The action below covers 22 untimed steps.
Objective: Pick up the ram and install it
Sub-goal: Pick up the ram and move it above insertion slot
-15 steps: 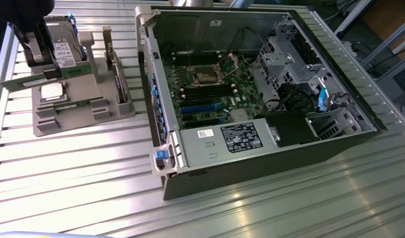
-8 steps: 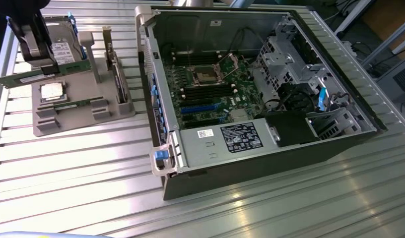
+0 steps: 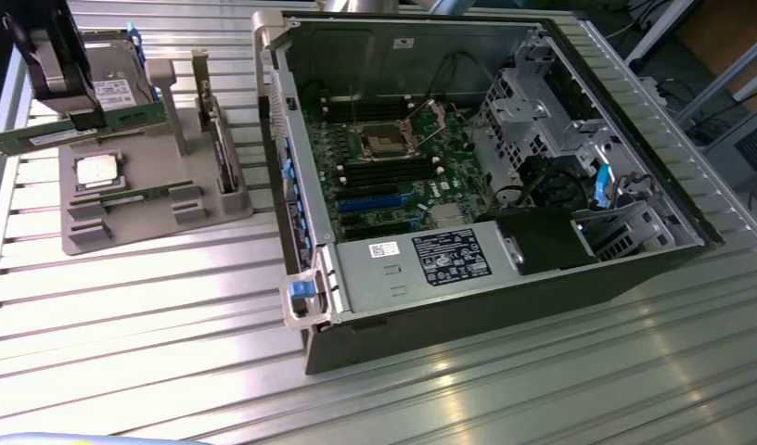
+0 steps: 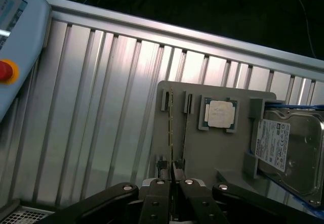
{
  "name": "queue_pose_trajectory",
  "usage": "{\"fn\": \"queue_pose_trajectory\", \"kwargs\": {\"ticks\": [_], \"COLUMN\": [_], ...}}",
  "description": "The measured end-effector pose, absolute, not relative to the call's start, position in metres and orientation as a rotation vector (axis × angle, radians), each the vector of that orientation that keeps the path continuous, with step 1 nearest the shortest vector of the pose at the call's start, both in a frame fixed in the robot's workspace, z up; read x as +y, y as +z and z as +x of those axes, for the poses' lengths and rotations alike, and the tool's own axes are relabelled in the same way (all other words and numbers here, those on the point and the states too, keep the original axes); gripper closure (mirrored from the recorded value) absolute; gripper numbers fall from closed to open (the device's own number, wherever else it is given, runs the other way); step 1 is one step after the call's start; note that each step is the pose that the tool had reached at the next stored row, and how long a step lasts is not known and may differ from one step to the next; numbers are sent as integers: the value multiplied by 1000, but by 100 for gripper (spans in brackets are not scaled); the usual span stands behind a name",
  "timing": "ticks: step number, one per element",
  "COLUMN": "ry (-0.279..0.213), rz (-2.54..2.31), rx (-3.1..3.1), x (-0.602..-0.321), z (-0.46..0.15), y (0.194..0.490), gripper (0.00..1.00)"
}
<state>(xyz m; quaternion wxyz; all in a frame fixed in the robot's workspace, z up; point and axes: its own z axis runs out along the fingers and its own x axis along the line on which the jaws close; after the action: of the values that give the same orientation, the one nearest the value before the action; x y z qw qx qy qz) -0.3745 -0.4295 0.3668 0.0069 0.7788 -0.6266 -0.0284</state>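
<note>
The gripper (image 3: 82, 119) is up at the exterior view's far left, and its two black fingers (image 4: 161, 193) are pinched tight on the ram (image 3: 26, 139). The ram is a long, thin green stick. The gripper holds it in the air, lying almost flat, well above the gray tray (image 3: 131, 232). The stick pokes out on both sides of the fingers.

In the wrist view the gripper (image 4: 172, 172) holds the ram (image 4: 171, 125) near its middle. There the stick is seen from its thin edge, so it looks like a skinny line over the tray (image 4: 212, 153).

A second ram stick (image 3: 144, 196) sits in the tray. Next to it lies the square silver processor chip (image 3: 97, 170) (image 4: 220, 114). The big silver hard drive (image 3: 112, 91) (image 4: 291, 153) with a white label stands at the far end of the tray, just behind the gripper.

The open computer case (image 3: 307, 185) lies on the metal table (image 3: 168, 324) to the exterior view's right of the tray, a little apart from it. Inside the case is the green motherboard (image 3: 410, 181). At the near end of the case is a silver power box (image 3: 416, 264) with a black label.

In the wrist view, a light blue control pad (image 4: 23, 37) with a red button (image 4: 4, 70) sits at the edge of the table, well apart from the tray.
</note>
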Motion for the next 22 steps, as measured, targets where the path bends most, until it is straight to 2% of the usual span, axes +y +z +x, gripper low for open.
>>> {"fn": "queue_pose_trajectory", "kwargs": {"ticks": [22], "ry": [-89], "rz": [2436], "rx": [-1960], "x": [-429], "z": [-375], "y": [395], "gripper": [86]}}
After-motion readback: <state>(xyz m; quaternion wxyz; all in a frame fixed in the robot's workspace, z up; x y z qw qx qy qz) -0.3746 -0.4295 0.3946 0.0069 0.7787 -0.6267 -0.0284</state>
